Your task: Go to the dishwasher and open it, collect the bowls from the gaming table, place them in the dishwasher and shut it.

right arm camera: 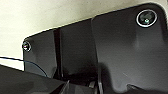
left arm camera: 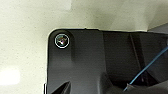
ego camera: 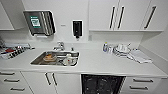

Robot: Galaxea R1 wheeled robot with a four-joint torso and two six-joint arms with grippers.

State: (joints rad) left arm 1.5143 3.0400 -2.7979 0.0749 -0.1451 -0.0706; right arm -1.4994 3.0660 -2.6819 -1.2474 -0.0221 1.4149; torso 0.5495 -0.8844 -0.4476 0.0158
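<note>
Head view high, facing countertop [ego camera: 100,65]

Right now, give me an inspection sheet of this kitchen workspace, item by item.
Surface: white countertop with a steel sink set in it.
Job's things: dishwasher below the counter, its dark front shut; bowls nothing seen.
Clutter: dishes in the sink, crockery and a folded cloth to the right.
Grippers: fingers cannot be made out.
Cables: a blue cable by the left wrist.
Surroundings: white cabinets, paper towel dispenser.

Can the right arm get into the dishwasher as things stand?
No: the dishwasher under the counter stands shut, and its dark door blocks the way in.
</note>
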